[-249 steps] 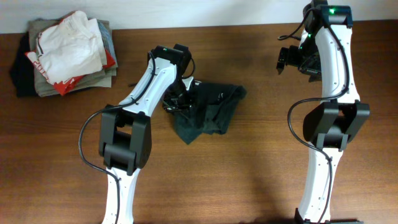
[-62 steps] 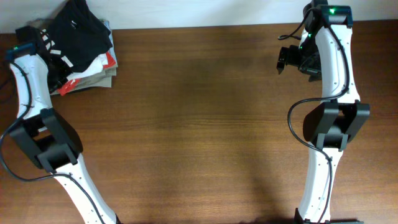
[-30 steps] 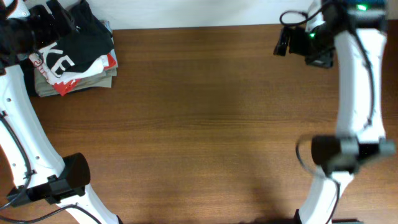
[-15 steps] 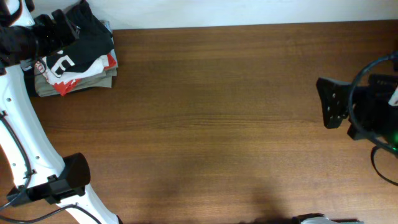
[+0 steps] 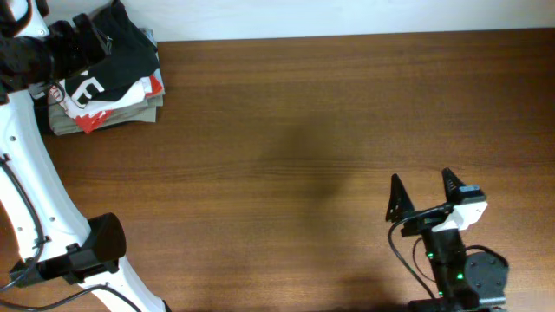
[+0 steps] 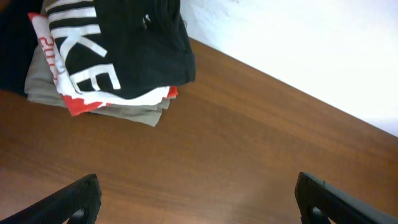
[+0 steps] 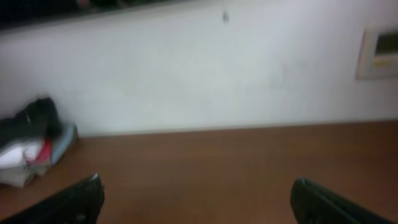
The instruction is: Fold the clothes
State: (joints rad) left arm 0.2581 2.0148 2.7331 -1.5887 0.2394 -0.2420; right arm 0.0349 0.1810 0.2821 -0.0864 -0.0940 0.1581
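Note:
A stack of folded clothes (image 5: 108, 87) lies at the table's far left corner, and a black garment with white letters (image 6: 118, 56) sits on top of it. My left gripper (image 5: 80, 36) hangs over the stack's left side, and the left wrist view shows it open (image 6: 198, 182) with only bare wood between the fingers. At the front right my right gripper (image 5: 423, 192) stands open and empty, fingers pointing toward the far edge. In the right wrist view (image 7: 196, 186) the stack (image 7: 31, 152) shows far off at the left.
Brown wooden table (image 5: 295, 130) with a white wall (image 7: 205, 68) behind its far edge. The left arm's white links (image 5: 26, 182) run down the table's left side. The right arm's base (image 5: 460, 273) sits at the front right.
The black garment has gone from mid-table onto the stack. In the last second the right arm swung from the far right down to the front right. The left arm has risen well up.

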